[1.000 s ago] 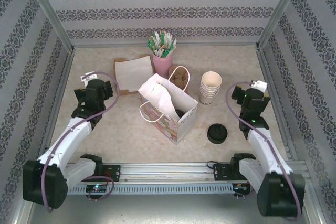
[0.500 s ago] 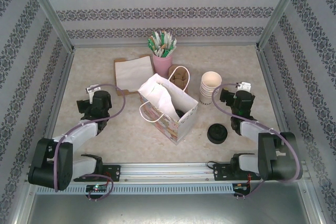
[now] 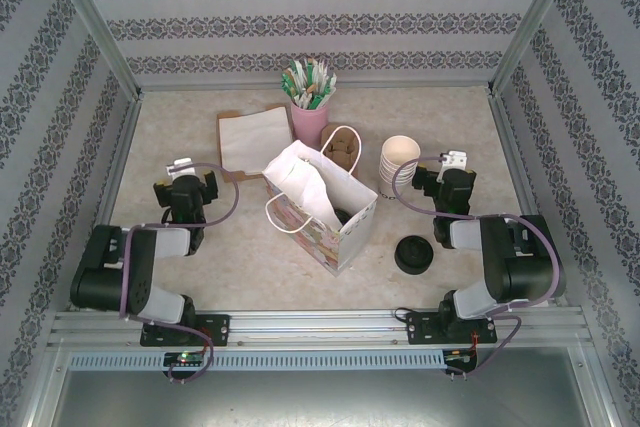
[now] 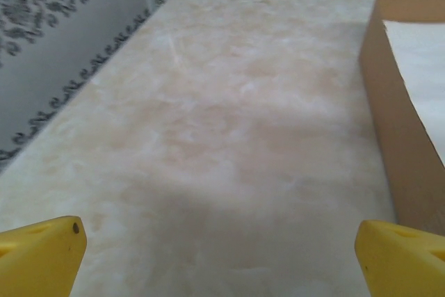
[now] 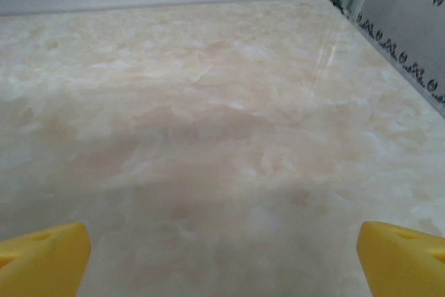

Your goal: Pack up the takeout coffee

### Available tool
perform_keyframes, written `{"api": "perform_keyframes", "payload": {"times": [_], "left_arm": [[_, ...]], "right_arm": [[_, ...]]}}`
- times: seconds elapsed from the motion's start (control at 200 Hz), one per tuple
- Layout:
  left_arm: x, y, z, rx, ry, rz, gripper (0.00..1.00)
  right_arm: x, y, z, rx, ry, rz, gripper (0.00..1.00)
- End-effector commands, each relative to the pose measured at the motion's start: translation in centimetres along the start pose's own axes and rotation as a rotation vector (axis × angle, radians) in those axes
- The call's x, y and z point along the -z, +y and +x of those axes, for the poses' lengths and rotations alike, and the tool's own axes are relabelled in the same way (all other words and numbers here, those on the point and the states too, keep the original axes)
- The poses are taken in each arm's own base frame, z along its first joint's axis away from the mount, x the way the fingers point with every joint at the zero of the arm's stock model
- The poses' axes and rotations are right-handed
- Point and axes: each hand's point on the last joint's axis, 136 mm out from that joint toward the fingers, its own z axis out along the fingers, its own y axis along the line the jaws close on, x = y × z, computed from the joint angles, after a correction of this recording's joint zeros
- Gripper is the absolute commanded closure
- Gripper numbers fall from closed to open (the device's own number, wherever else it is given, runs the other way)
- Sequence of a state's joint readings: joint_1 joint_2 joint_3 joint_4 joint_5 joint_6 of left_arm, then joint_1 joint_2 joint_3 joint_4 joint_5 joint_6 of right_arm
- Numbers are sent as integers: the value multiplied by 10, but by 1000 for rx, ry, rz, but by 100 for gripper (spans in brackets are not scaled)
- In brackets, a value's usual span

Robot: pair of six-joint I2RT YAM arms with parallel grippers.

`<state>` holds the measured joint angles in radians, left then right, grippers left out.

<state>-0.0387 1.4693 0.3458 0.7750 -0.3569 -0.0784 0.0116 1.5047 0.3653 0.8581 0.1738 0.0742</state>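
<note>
A white paper bag (image 3: 318, 202) stands open in the middle of the table. Deep inside it I see a dark round shape (image 3: 344, 215) that looks like the black lid of the takeout coffee; the cup body is hidden by the bag. My left gripper (image 3: 187, 190) rests low over the table left of the bag, open, with yellow fingertips (image 4: 42, 255) wide apart over bare marble. My right gripper (image 3: 448, 187) sits right of the bag beside the stack of cups, open too, and there is only tabletop between its fingertips (image 5: 42, 252).
A stack of lidless cream cups (image 3: 400, 165) and a squat pile of black lids (image 3: 414, 254) stand right of the bag. A pink cup of sticks (image 3: 309, 112) is at the back. A brown cardboard tray (image 3: 252, 139) with white paper, its brown side (image 4: 393, 123), lies close on my left gripper's right.
Both arms have come down lower over the table. The left gripper has drawn nearer and the right gripper has shifted left toward the cup stack. Both stayed open.
</note>
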Motion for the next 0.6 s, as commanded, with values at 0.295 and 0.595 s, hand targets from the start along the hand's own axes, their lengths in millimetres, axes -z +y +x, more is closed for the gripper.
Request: {"api": "perform_keyframes", "payload": {"times": [0.295, 0.595], "left_arm": [[-13, -33, -16, -6, -99, 184, 0], [-12, -37, -15, -13, -84, 208, 0]], "right_arm": [[0, 13, -15, 28, -57, -39, 2], [0, 15, -14, 32, -57, -47, 2]]}}
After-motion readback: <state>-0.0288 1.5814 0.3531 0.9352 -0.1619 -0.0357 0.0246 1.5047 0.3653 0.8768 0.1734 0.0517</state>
